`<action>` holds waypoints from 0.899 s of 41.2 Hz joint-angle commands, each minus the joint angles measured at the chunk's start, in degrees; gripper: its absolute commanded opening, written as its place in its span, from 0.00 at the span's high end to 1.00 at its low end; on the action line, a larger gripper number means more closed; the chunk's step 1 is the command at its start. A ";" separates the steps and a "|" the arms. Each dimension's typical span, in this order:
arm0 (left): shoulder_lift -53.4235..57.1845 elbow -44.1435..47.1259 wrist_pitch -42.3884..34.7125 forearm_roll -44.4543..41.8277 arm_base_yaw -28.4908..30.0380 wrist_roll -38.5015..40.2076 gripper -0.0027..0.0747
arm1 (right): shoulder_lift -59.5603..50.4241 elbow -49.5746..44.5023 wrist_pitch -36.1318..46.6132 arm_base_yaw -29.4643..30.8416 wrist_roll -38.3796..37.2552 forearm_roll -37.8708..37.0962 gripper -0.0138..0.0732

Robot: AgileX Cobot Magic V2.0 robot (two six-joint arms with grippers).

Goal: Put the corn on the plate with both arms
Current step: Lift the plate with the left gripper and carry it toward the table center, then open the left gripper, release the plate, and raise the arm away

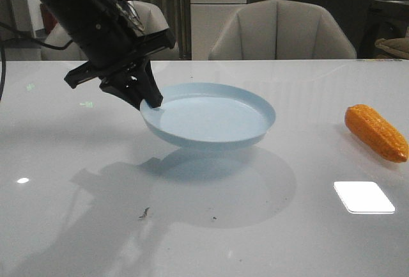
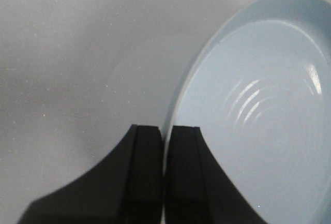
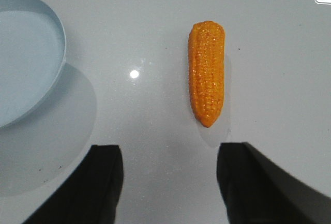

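Observation:
The pale blue plate (image 1: 211,120) hangs above the white table with its shadow below it. My left gripper (image 1: 151,102) is shut on the plate's left rim and holds it up; in the left wrist view the rim (image 2: 176,105) runs between the two closed fingers (image 2: 146,151). The orange-yellow corn (image 1: 376,132) lies on the table at the right. In the right wrist view the corn (image 3: 207,71) lies just beyond my right gripper (image 3: 169,154), which is open and empty above the table. The plate's edge (image 3: 54,58) shows there too.
Two grey chairs (image 1: 281,31) stand behind the table's far edge. A white square lies on the table at the front right, and a small dark speck (image 1: 144,212) lies on it near the front.

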State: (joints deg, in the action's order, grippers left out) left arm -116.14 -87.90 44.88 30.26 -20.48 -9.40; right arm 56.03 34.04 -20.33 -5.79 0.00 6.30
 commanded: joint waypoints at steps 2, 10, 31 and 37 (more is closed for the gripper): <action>3.20 0.47 -3.07 1.81 -0.47 0.38 0.84 | -0.41 2.10 3.73 0.13 0.00 0.20 0.26; 3.17 2.38 -3.18 1.81 -0.47 0.38 0.81 | -0.35 2.10 3.75 0.13 0.00 0.20 0.26; 2.34 -3.07 -2.56 -1.83 -0.47 0.28 0.42 | -0.35 2.10 3.75 0.13 0.00 0.20 0.26; 2.34 -12.79 0.86 -10.36 -0.47 0.28 0.42 | -0.35 2.10 3.75 0.13 0.00 0.20 0.26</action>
State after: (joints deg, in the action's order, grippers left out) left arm -117.34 -94.41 45.49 23.51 -20.48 -9.40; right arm 56.03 34.04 -20.35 -5.79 0.00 6.30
